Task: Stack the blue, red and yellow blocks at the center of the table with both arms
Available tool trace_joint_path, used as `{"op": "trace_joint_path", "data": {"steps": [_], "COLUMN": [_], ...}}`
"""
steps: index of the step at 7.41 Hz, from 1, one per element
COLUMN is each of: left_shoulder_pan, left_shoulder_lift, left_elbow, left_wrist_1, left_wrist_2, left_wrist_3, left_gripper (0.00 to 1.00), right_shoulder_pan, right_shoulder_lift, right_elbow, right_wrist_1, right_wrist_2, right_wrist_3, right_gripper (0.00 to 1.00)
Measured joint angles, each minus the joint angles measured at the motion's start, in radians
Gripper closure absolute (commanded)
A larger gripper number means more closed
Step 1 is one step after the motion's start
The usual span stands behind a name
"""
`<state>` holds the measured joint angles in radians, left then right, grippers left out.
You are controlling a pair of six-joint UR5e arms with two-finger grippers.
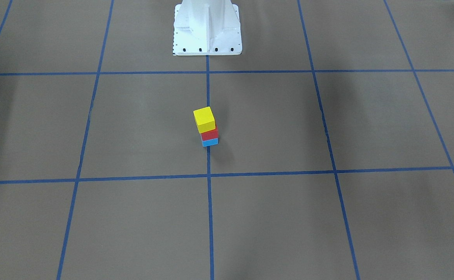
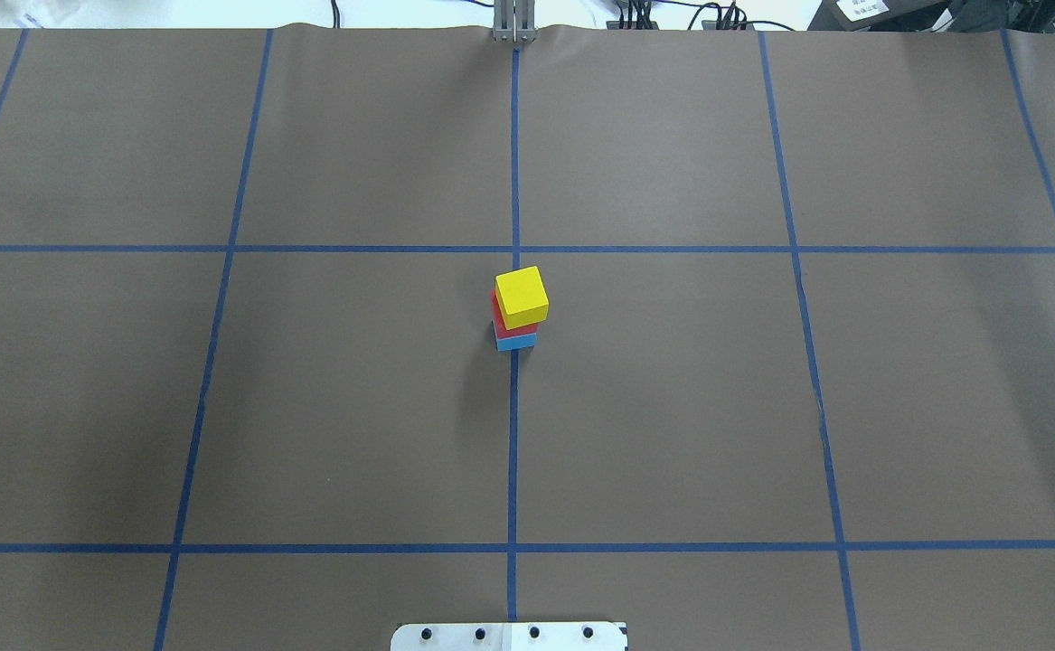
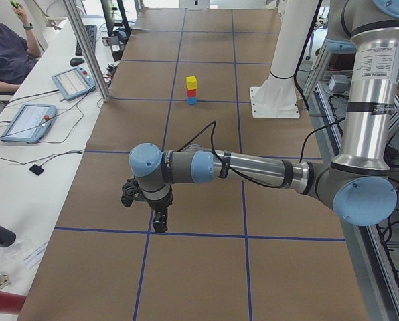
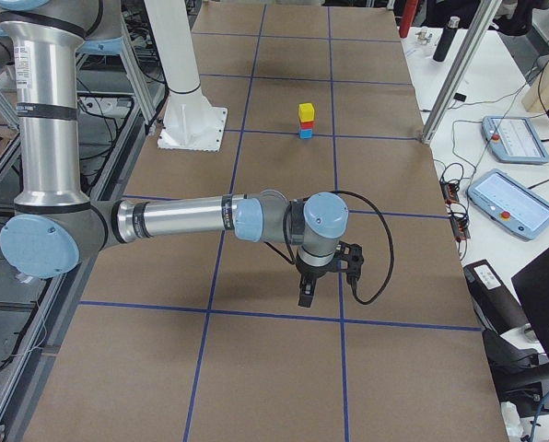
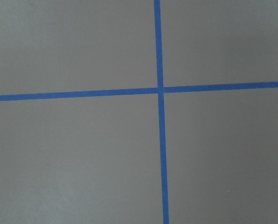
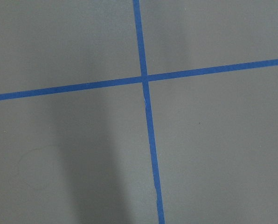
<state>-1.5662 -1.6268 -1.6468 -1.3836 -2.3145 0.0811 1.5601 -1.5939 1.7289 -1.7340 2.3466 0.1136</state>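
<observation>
Yellow block [image 1: 204, 118] on red block [image 1: 210, 134] on blue block [image 1: 210, 142], far from every worktop edge; left gripper [image 3: 159, 224] and right gripper [image 4: 305, 296] hang over opposite ends; open or closed, cannot tell.

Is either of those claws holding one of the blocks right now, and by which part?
No. The yellow block, red block and blue block stand stacked mid-table, far from the left claw and right claw.

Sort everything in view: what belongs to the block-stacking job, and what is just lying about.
Job: yellow block on red block on blue block; left end effector; right end effector.
Lying about: tablets on the side bench; seated person.
</observation>
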Motion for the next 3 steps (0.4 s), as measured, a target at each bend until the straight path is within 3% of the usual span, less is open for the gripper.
{"op": "trace_joint_path", "data": {"steps": [3], "left_shoulder_pan": [-0.003], "left_shoulder_lift": [0.02], "left_elbow": [0.009], "left_wrist_1": [-0.003], "left_wrist_2": [-0.004], "left_wrist_3": [0.007], "left_gripper": [0.0], "right_shoulder_pan": [0.0], "right_shoulder_lift": [0.003], "right_elbow": [0.003], "right_wrist_1": [0.001], "right_wrist_2": [0.0], "right_wrist_3": [-0.002], "right_gripper": [0.0]}}
